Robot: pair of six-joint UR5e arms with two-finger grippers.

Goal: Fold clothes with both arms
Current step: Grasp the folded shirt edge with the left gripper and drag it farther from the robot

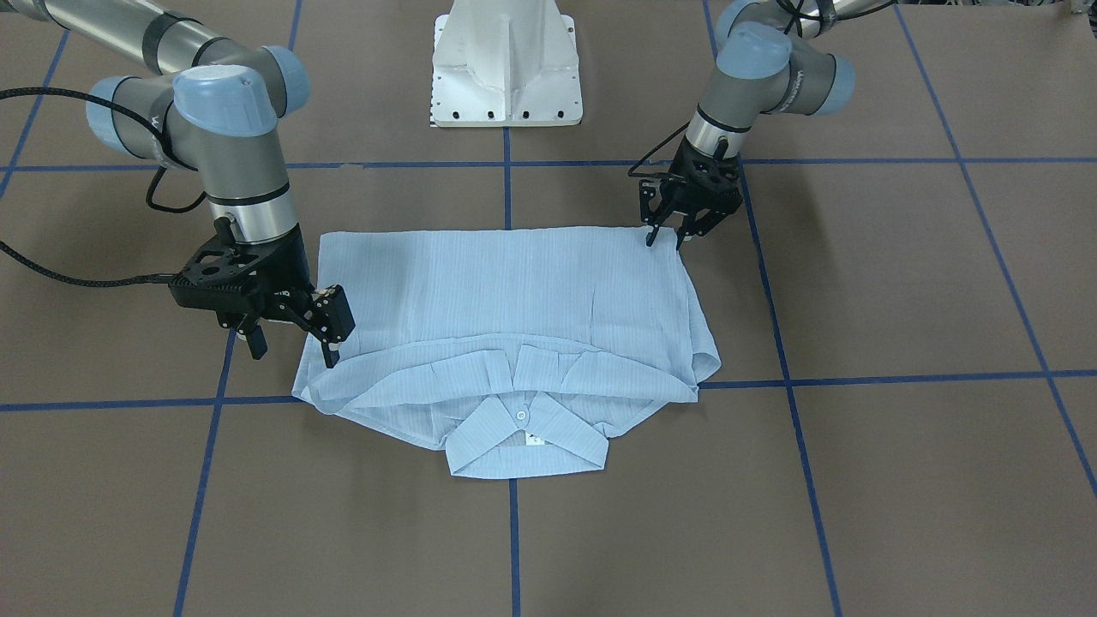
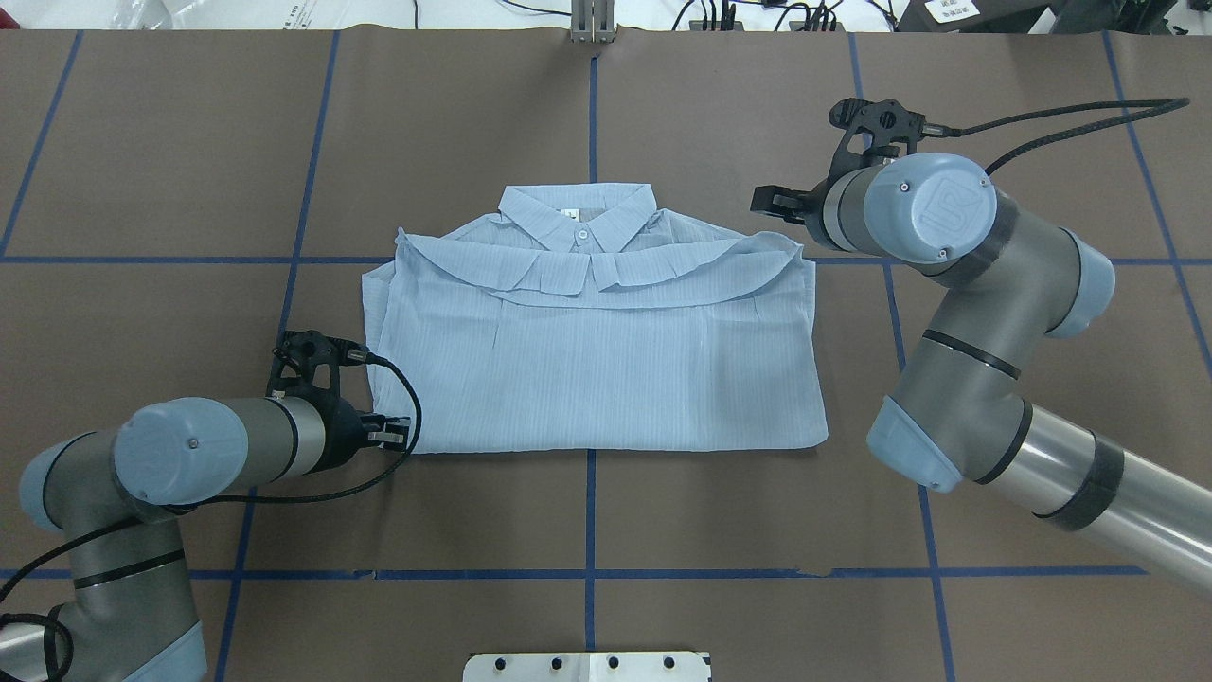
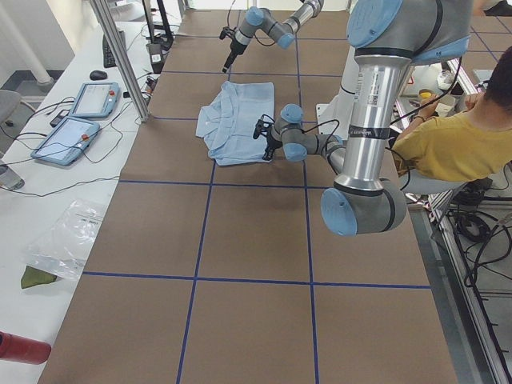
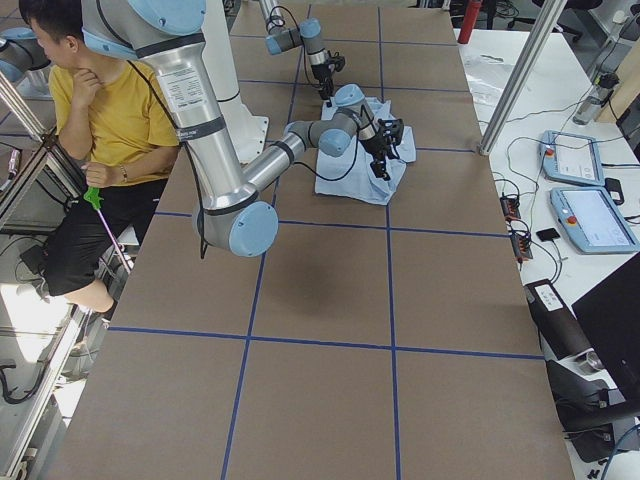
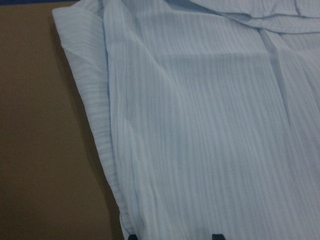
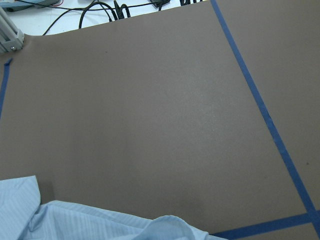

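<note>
The pale blue striped shirt (image 1: 514,291) lies folded into a flat rectangle on the brown table, with its collar (image 2: 579,216) on the side away from the robot. My left gripper (image 1: 667,238) stands open over the shirt's near corner (image 2: 417,440). The left wrist view shows its two fingertips (image 5: 216,236) apart above flat cloth (image 5: 200,125). My right gripper (image 1: 293,350) is open at the shoulder corner on the collar side, both fingers well above the table and cloth. The right wrist view shows mostly table and a shirt edge (image 6: 75,222).
The white pedestal base (image 1: 506,68) stands behind the shirt. Blue tape lines (image 1: 857,377) cross the brown table. A seated person in a yellow top (image 3: 456,136) is beside the robot. Two tablet-like pendants (image 3: 80,120) and cables lie on a side bench.
</note>
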